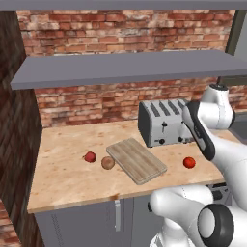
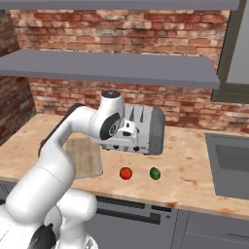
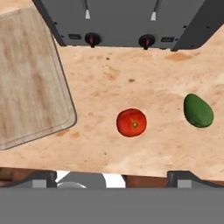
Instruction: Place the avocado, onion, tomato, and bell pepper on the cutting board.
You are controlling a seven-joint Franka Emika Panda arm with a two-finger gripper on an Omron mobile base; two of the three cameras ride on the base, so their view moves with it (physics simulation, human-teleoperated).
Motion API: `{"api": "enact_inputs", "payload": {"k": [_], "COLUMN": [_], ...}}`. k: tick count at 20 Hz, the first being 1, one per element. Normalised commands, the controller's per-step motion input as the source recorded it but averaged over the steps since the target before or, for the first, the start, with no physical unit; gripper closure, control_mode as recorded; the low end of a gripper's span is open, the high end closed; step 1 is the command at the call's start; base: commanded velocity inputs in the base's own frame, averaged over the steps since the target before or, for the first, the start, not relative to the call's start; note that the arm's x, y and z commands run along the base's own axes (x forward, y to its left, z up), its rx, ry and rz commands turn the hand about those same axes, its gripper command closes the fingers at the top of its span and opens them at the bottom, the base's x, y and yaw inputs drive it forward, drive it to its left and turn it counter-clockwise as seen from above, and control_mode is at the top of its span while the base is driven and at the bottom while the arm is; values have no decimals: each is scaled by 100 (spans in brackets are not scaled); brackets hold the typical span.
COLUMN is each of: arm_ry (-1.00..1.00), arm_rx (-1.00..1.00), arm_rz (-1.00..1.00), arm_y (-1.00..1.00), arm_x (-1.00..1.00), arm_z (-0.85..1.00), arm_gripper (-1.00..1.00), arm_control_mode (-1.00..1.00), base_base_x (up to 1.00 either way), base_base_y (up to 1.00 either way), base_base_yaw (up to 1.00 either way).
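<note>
The tomato (image 3: 131,122) lies on the counter straight below my open gripper (image 3: 116,178), whose fingertips stand wide apart with nothing between them. The avocado (image 3: 198,110) rests just right of the tomato (image 2: 126,173), also on the counter (image 2: 155,173). The bare cutting board (image 1: 136,160) lies at an angle left of them. Off its left edge sit the onion (image 1: 108,163) and, further left, the bell pepper (image 1: 90,157). The hand hovers above the counter in front of the toaster.
A grey four-slot toaster (image 1: 164,123) stands behind the board and the tomato. A grey shelf (image 1: 125,67) runs overhead. A sink (image 2: 228,160) is sunk in the counter at far right. The counter's front edge (image 1: 116,197) is near the produce.
</note>
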Motion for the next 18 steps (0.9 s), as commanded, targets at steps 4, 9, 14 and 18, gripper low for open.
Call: {"api": "enact_inputs", "payload": {"k": [4,9,14,18], "arm_ry": [3,0,1,1], "arm_rx": [-2,-1,0,0], "arm_rz": [0,0,0,0], "arm_y": [-20,-6,-1,-8], "arm_x": [9,16,26,16], "arm_z": [-34,-27,-20,-20], "arm_gripper": [-100,-100,-100,-100], "arm_control_mode": [-100,-100,-100,-100], "base_base_x": [0,0,0,0], "base_base_y": [0,0,0,0], "base_base_yaw": [0,0,0,0]}}
